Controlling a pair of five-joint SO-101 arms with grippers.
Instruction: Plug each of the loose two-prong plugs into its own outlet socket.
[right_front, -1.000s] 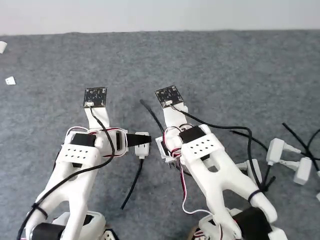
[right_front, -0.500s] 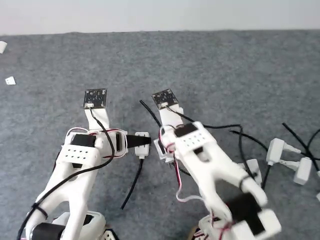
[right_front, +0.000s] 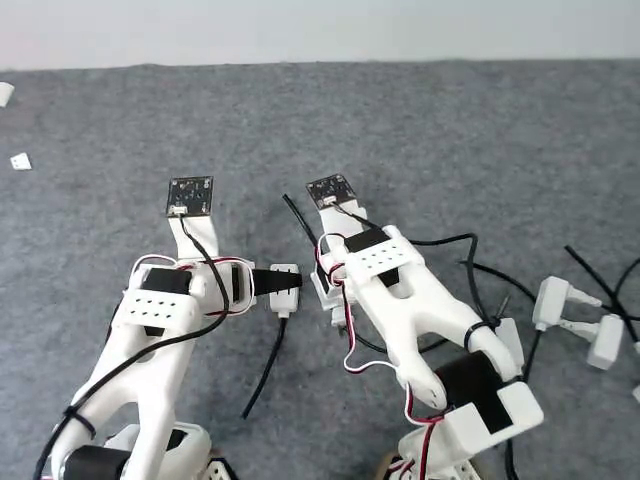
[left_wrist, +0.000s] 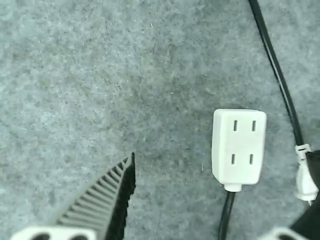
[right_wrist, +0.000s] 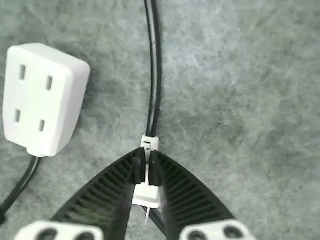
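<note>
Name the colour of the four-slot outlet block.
White plastic outlet block; clearest in the left wrist view.

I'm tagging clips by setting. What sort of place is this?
Probably a robotics test bench: a grey felt-like mat against a plain pale wall, with a loose outlet socket and black cords laid out for practice.

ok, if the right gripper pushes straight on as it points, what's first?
The right gripper, shut on the white plug, most likely meets the grey carpet right under its fingers; the outlet socket sits off-line. Depth unclear.
</note>
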